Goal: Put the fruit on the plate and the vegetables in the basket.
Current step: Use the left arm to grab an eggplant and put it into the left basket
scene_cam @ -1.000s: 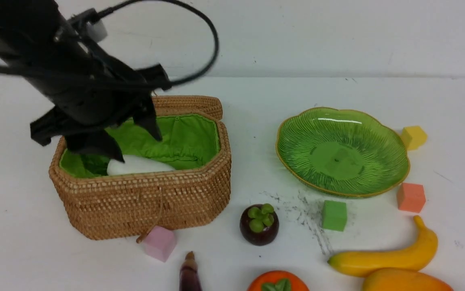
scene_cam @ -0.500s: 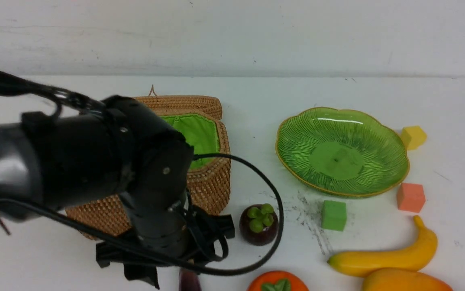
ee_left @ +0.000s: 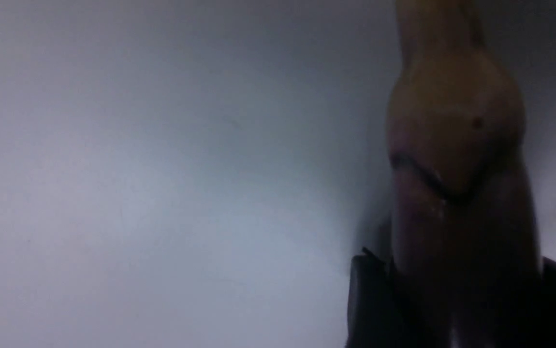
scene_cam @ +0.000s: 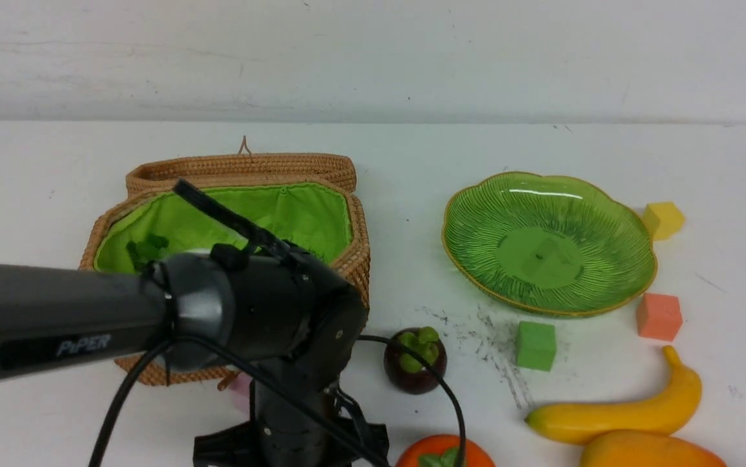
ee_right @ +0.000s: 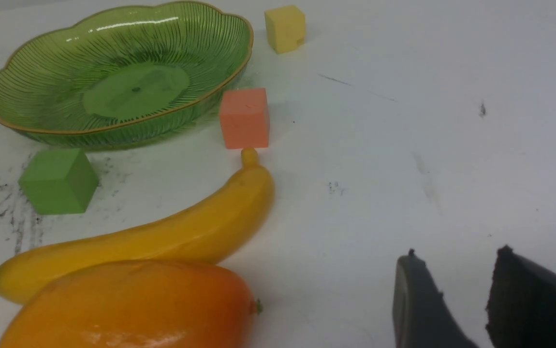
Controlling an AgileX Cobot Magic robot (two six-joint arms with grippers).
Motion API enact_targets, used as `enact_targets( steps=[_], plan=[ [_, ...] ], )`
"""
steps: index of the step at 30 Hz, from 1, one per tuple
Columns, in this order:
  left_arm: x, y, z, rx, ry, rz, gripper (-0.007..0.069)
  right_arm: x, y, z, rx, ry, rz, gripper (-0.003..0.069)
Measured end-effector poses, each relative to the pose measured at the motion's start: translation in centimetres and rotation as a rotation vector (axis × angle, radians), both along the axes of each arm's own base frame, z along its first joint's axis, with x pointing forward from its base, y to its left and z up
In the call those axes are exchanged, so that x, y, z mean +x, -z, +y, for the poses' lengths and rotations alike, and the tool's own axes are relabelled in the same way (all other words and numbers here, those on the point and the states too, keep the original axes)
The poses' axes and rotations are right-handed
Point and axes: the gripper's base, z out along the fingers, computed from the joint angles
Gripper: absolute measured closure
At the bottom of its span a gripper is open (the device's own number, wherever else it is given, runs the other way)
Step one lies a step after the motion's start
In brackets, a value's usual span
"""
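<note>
My left arm [scene_cam: 152,318] reaches across the front of the basket [scene_cam: 360,246] down to the table's near edge. In the left wrist view my left gripper [ee_left: 454,258] is part open around the dark purple eggplant [ee_left: 457,145], one finger on each side. The eggplant is hidden in the front view. Green radish leaves [scene_cam: 146,250] show inside the basket. The plate [scene_cam: 606,295] holds nothing. Mangosteen [scene_cam: 415,360], persimmon [scene_cam: 444,454], banana [scene_cam: 619,412] and mango [scene_cam: 645,451] lie on the table. My right gripper [ee_right: 457,251] stands open over bare table, near the banana [ee_right: 162,237] and mango [ee_right: 128,304].
Foam cubes lie around the plate: yellow [scene_cam: 663,219], orange [scene_cam: 658,316] and green [scene_cam: 535,346]. A pink cube [scene_cam: 240,386] peeks out behind my left arm at the basket's front. The basket's lid [scene_cam: 243,168] lies open behind it.
My left arm has swung from above the basket down to the table's front edge. Its jaws have narrowed around the eggplant. The radish stays in the basket.
</note>
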Motion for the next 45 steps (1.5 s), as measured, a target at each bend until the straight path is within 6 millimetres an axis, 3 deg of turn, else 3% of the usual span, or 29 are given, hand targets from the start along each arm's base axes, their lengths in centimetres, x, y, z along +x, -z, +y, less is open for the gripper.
enact_targets(
  steps=[4,7,9,15,17,20,25,30,34,38,45],
  plan=[
    [-0.4,-1.6,0.2,-0.021,0.029,-0.015,0.0264,0.0,0.0,0.0,0.0,0.0,0.0,0.0416],
    [-0.8,-5.4,0.7,-0.062,0.035,-0.07,0.0264,0.0,0.0,0.0,0.0,0.0,0.0,0.0416],
    [-0.8,-9.4,1.0,-0.113,0.044,-0.167,0.0264,0.0,0.0,0.0,0.0,0.0,0.0,0.0416],
    [0.2,-20.5,3.5,-0.111,0.042,-0.634,0.0264,0.0,0.0,0.0,0.0,0.0,0.0,0.0416],
    [0.9,-23.1,4.5,-0.059,-0.017,-0.796,0.0264,0.0,0.0,0.0,0.0,0.0,0.0,0.0416],
    [1.8,-24.7,5.2,-0.024,-0.143,-0.936,0.0264,0.0,0.0,0.0,0.0,0.0,0.0,0.0416],
    [3.9,-23.6,5.3,-0.044,-0.296,-0.979,0.0264,0.0,0.0,0.0,0.0,0.0,0.0,0.0416],
    [8.6,-19.7,7.6,-0.152,-0.453,-0.809,0.0264,0.0,0.0,0.0,0.0,0.0,0.0,0.0416],
    [10.8,-17.4,9.8,-0.267,-0.563,-0.666,0.0264,0.0,0.0,0.0,0.0,0.0,0.0,0.0416],
    [12.1,-15.6,10.9,-0.324,-0.663,-0.566,0.0264,0.0,0.0,0.0,0.0,0.0,0.0,0.0416],
    [12.5,-14.2,10.6,-0.319,-0.642,-0.511,0.0264,0.0,0.0,0.0,0.0,0.0,0.0,0.0416]
  ],
)
